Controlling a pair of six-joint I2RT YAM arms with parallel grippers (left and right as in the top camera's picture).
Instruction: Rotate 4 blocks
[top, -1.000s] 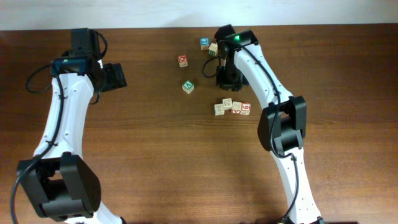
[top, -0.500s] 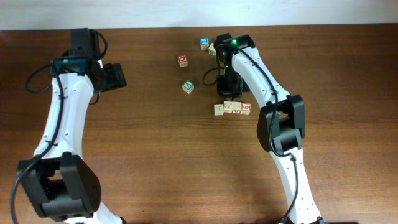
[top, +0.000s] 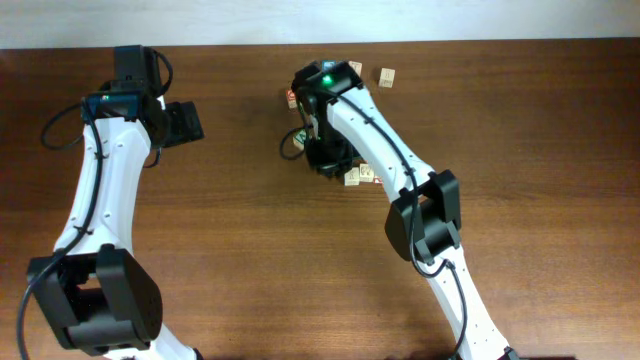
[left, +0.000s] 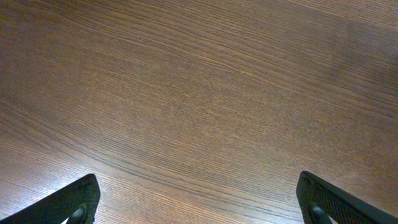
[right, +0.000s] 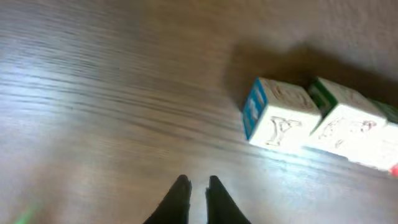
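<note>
— Wood fills the left wrist view, a dark brown table (left: 199, 74) and little else. How does the left gripper (left: 199, 208) stand?

— Its two fingertips sit in the bottom corners of that view, spread wide, with only bare tabletop between them. From overhead, all the blocks (top: 353, 177) lie well off to its right.

— And the right gripper (right: 198, 194)?

— Its black fingertips (right: 180, 196) are drawn together with only a thin slit between them, and nothing is caught there. The tips are low over the table. Whether they touch it I cannot tell.

— Where are the cubes from there?

— Ahead of the fingertips and to their right. Nearest is the Y block (right: 277, 121), pale wood with a Y on the face toward the camera and a blue side turned left. Touching its right side is a green-edged block (right: 345, 127), also pale. A third pale shape follows at the frame's edge, too blurred to read. None of them touches the fingers, and bare table lies between.

— Does the overhead view add anything?

— The right arm (top: 375, 140) covers its own gripper there. Two pale cubes of that row peek out just beside the wrist, on the side toward the robot's base. A lone block (top: 386, 76) lies well apart from the gripper, beyond the arm, near the table's far edge.
</note>
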